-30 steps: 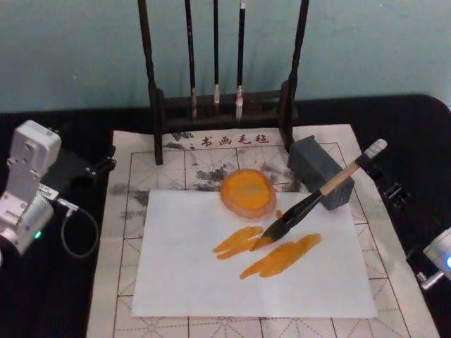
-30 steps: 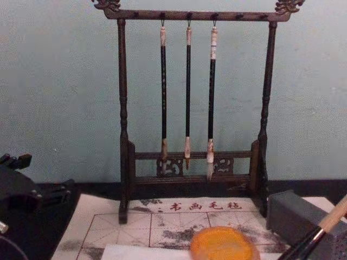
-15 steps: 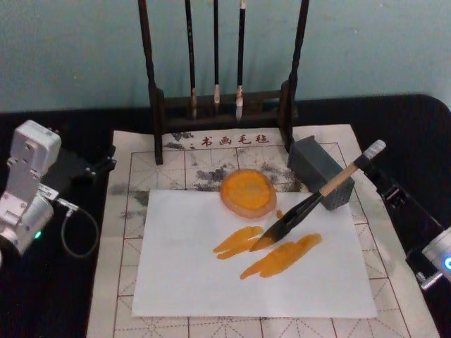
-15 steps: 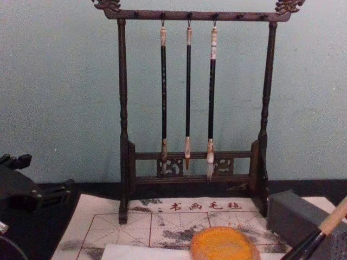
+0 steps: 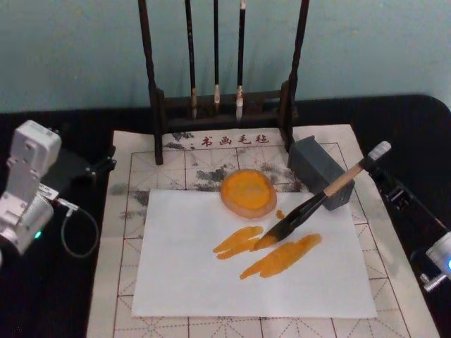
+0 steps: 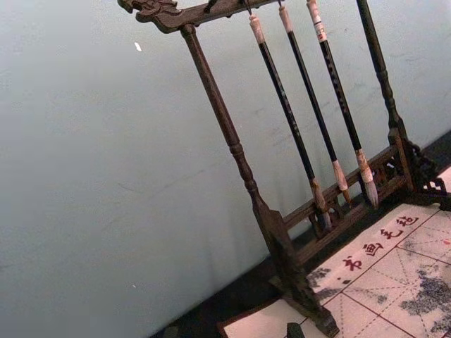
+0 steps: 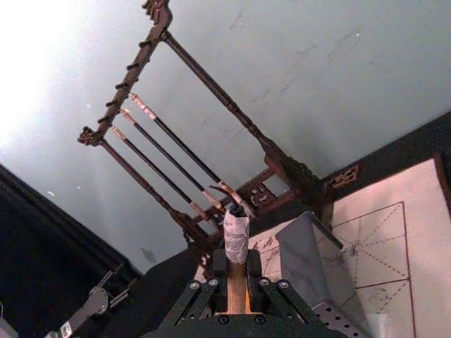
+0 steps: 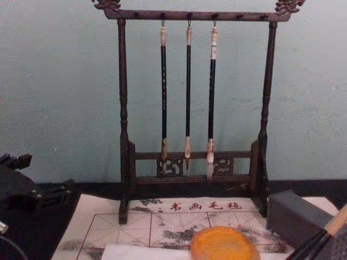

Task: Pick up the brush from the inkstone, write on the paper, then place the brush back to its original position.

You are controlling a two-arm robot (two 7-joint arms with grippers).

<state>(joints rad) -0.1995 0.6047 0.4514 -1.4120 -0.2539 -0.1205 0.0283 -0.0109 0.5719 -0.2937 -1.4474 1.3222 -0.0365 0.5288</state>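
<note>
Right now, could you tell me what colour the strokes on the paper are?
Orange strokes, clearest in head view.

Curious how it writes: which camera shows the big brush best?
The head view: the whole brush shows, bristles at the paper's orange strokes. The chest view has part of its shaft at a lower corner; the right wrist view looks along its taped end, clamped in the right gripper. The left wrist view faces the rack.
</note>
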